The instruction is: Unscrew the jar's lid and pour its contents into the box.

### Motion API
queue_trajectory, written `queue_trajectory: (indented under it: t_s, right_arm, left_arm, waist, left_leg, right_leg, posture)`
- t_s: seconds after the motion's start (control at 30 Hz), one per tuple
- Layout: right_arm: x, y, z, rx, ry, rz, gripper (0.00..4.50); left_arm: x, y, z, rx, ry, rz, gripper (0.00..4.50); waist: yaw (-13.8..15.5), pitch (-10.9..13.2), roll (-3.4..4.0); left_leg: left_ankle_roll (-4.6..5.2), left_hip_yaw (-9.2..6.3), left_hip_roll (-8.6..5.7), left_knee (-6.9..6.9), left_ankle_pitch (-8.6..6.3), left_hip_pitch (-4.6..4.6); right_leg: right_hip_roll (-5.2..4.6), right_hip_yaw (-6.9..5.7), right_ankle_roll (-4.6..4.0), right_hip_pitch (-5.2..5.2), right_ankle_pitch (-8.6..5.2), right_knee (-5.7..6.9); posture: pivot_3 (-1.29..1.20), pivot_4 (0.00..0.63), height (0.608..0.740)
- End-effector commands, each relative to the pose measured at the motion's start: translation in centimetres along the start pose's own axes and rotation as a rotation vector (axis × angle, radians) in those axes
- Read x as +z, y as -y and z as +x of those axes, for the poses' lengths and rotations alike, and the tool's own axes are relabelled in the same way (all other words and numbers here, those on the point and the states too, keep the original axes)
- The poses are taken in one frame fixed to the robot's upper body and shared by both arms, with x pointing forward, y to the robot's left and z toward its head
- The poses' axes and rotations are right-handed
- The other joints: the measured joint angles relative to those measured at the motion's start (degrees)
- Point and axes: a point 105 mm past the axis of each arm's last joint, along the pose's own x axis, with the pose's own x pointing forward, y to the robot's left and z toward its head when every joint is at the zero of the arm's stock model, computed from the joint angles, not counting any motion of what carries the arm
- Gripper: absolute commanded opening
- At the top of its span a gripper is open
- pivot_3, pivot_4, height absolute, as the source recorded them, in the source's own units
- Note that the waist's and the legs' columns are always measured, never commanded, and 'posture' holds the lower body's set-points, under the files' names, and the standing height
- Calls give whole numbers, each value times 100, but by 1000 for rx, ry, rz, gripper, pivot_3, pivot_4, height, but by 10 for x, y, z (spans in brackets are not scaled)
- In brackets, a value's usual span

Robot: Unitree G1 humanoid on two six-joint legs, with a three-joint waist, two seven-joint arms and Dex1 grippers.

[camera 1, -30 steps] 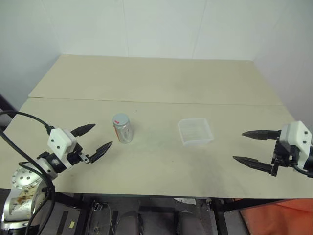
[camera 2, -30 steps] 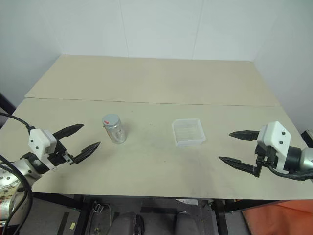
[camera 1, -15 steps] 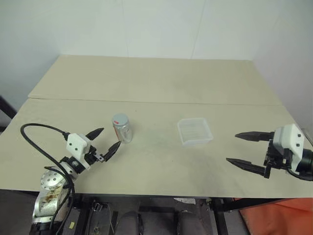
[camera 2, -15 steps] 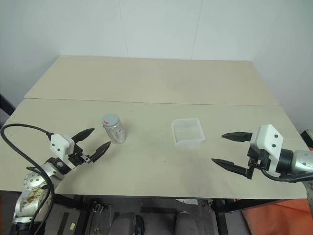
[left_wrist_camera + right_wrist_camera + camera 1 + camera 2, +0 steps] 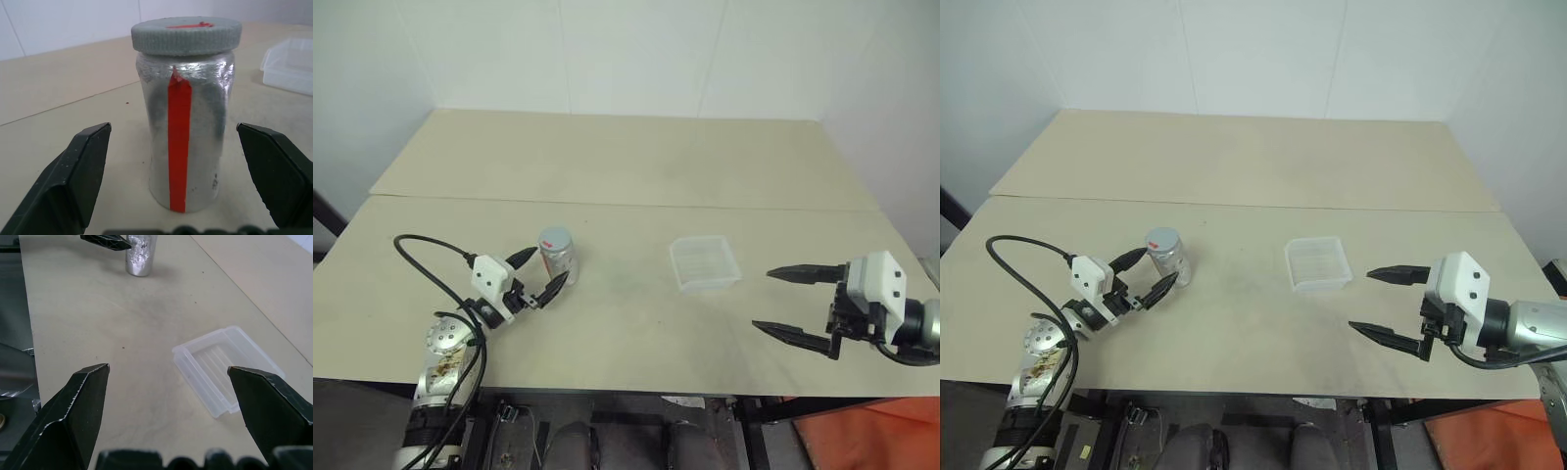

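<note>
The jar [image 5: 558,257] stands upright on the table [image 5: 636,176], lid [image 5: 186,34] on, left of the box [image 5: 704,262]. My left gripper [image 5: 536,275] brackets it, fingers apart; my right gripper [image 5: 791,304] is spread too, near right. An off-center close may tip it.

Only two things stand on the tabletop [image 5: 636,166]: the jar [image 5: 559,258] left of centre and the box [image 5: 705,262] right of centre, well apart, bare lane between them. Left claw [image 5: 539,273] straddles the jar, fingers spread to either side, not touching, so it blocks the near-left approach. Right claw [image 5: 790,304] hangs spread wide near the box's right, nothing in between. Far half unobstructed up to the wall [image 5: 636,54].
</note>
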Motion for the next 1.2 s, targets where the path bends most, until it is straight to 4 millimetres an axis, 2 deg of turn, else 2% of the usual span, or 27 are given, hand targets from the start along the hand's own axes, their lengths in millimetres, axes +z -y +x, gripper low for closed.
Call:
queue_trajectory:
  t_s: [0.03,0.3,0.47,0.57,0.77,1.0,1.1,1.2]
  right_arm:
    - [10,4,-7,-36,16,-33,4500]
    - [11,3,-8,-53,12,-40,4500]
    - [10,2,-9,-60,7,-37,4500]
    - [9,2,-9,-61,5,-36,4500]
    - [8,2,-7,-62,3,-38,4500]
    - [16,3,0,-55,46,-41,4500]
    - [29,3,13,-73,134,-36,4500]
    - [48,3,38,-107,283,49,4500]
  left_arm:
    - [9,5,11,-21,56,-12,4484]
    - [5,3,25,3,46,-27,4484]
    - [4,6,25,-15,33,-47,4484]
    - [2,7,24,-24,23,-62,3865]
    - [0,8,22,-16,11,-67,2002]
    - [9,17,23,-75,37,-67,1993]
    - [22,27,26,-127,70,-87,1993]
    - [38,48,35,-232,98,-93,1993]
  waist:
    - [1,0,0]
    - [-1,0,-1]
    - [-3,0,-1]
    - [-3,0,-1]
    - [-2,0,-1]
    - [-11,0,-1]
    - [-11,0,-1]
    - [-19,0,-1]
  left_leg:
    - [0,-1,0,1,0,0]
    - [0,-3,-1,2,0,0]
    - [0,-3,0,2,0,0]
    - [0,-3,0,3,0,0]
    - [0,-3,-1,2,0,0]
    - [0,-3,0,2,0,-1]
    - [-1,-4,3,2,1,0]
    - [-2,-4,5,2,2,-1]
  right_leg:
    - [0,0,1,0,0,0]
    - [1,0,3,2,2,0]
    - [1,0,4,2,3,1]
    - [1,0,4,2,3,1]
    - [1,0,5,2,3,0]
    - [1,0,4,1,3,-1]
    - [3,0,4,1,3,1]
    - [3,1,2,0,4,2]
  posture:
    - [0,150,740]
    - [0,150,740]
    - [0,150,740]
    - [0,150,740]
    - [0,150,740]
    - [0,150,740]
    - [0,150,740]
    - [0,150,740]
